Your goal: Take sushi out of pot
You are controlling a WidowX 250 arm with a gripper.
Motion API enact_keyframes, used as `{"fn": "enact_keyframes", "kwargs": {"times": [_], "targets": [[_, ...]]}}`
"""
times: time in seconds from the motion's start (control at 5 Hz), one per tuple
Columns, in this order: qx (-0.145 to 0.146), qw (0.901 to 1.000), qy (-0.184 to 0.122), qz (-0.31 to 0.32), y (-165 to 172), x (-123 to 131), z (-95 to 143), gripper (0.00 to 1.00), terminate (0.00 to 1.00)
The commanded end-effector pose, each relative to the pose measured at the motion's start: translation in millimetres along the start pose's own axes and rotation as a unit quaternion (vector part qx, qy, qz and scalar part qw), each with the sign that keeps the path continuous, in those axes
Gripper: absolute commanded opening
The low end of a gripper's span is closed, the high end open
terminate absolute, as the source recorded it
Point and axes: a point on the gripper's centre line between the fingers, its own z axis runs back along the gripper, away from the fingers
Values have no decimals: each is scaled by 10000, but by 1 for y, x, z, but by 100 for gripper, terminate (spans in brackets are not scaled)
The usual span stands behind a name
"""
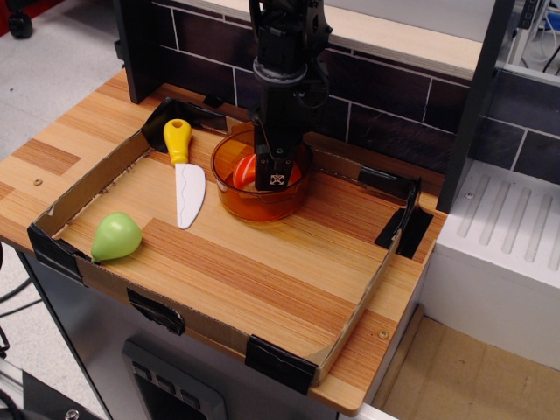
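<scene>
The translucent orange pot (238, 194) stands in the middle back of the cardboard tray. My black gripper (273, 175) reaches straight down into it. The sushi (246, 169), orange-red on top with a white base, is tilted up on its edge inside the pot, pressed against the left side of the gripper fingers. The gripper looks shut on it, though the fingertips are partly hidden by the pot and the sushi.
A toy knife (185, 179) with a yellow handle and white blade lies left of the pot. A green pear (115, 236) sits at the tray's front left. The cardboard tray (350, 328) has low walls with black tape corners. A dark brick wall stands behind.
</scene>
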Motion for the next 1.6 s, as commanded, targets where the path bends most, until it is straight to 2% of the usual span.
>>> {"fn": "enact_keyframes", "kwargs": {"times": [0.0,0.2,0.4,0.6,0.8,1.4], "targets": [[805,9943,-574,390,13,-6,70,0,0],[1027,9901,-809,515,8,-12,104,0,0],[684,9952,-691,148,-23,-15,104,0,0],[585,9951,-705,-371,-59,-25,93,0,0],[535,9939,-542,-804,-91,-30,71,0,0],[142,9956,-135,-918,-114,-8,22,0,0]]}}
